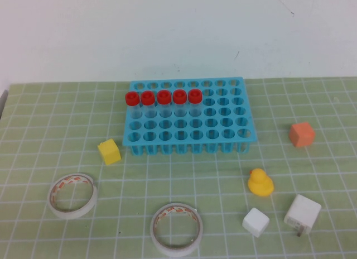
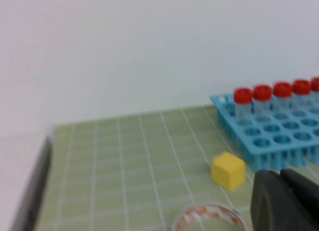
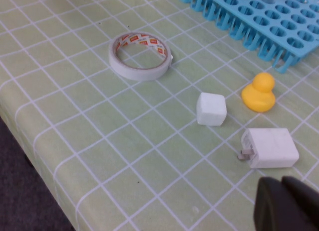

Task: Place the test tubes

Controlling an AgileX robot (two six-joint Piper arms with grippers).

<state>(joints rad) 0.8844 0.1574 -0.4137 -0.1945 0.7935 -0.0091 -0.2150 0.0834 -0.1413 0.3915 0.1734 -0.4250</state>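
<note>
As it stands, the rack [image 1: 226, 118] holds five tubes [image 1: 163, 101].

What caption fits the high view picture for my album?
Five red-capped test tubes stand in the blue rack; left gripper and right gripper, jaws shut, sit out of frame.

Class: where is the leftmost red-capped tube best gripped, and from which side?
Probably by its red cap, from straight above, fingers front and back: the leftmost tube stands upright, sunk in the rack, a neighbour close beside. The left gripper and right gripper, both shut, hang at the front of the table.
</note>
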